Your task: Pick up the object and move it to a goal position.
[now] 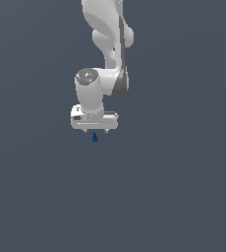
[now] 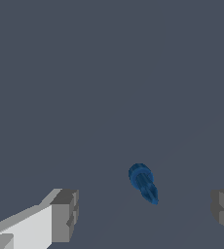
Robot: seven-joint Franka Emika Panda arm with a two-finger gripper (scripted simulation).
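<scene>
Between the two grey fingertip pads of the gripper lies the object, a small dark blue, slim, elongated piece with one rounded end and a narrower tip. In the wrist view it sits in the open gap, somewhat nearer the midline than either pad, and touches neither finger. The fingers are spread wide, one at each side of the gap, with nothing pinched between them.

In the exterior view the white Panda arm descends from above and ends in the gripper, whose short fingertips point straight down. The object appears just below the fingertips, roughly centred between them, as a tiny blue speck far smaller than the hand. Whether it rests on a surface cannot be told, as the dark grey background is uniform and shows no edge or shadow.

Markings: a small dark patch shows on the side of the gripper body in the exterior view, too small to read. No brand, label or legible writing is visible on the object or arm.
</scene>
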